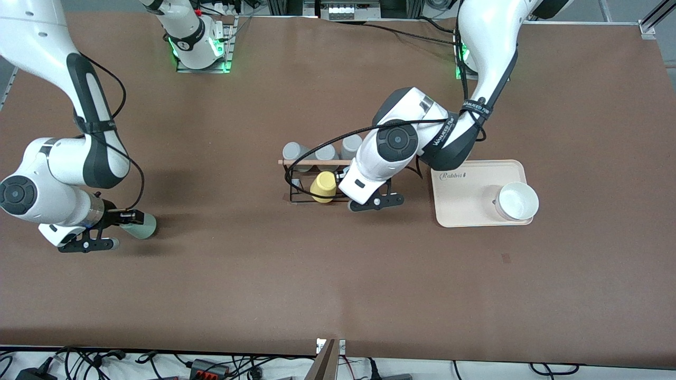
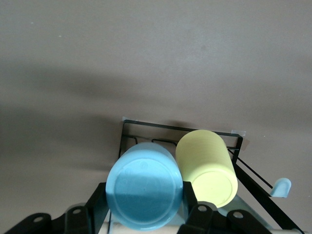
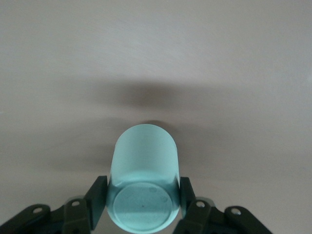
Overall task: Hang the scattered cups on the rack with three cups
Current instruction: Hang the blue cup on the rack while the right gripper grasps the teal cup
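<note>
My left gripper (image 1: 346, 175) is at the black wire rack (image 1: 292, 186) and is shut on the light blue cup (image 2: 145, 192), which the hand mostly hides in the front view. In the left wrist view the blue cup sits beside the yellow cup (image 2: 207, 165) over the rack's frame (image 2: 146, 127). Three grey cups (image 1: 326, 153) sit along the rack's wooden rod (image 1: 306, 162), with the yellow cup (image 1: 324, 186) nearer the front camera. My right gripper (image 1: 124, 217) is low at the right arm's end of the table, shut on the mint-green cup (image 1: 141, 225), which is upside down between the fingers (image 3: 97, 195).
A beige tray (image 1: 465, 211) lies beside the rack toward the left arm's end, with a white bowl (image 1: 517, 200) on it. Bare brown table surrounds the right gripper.
</note>
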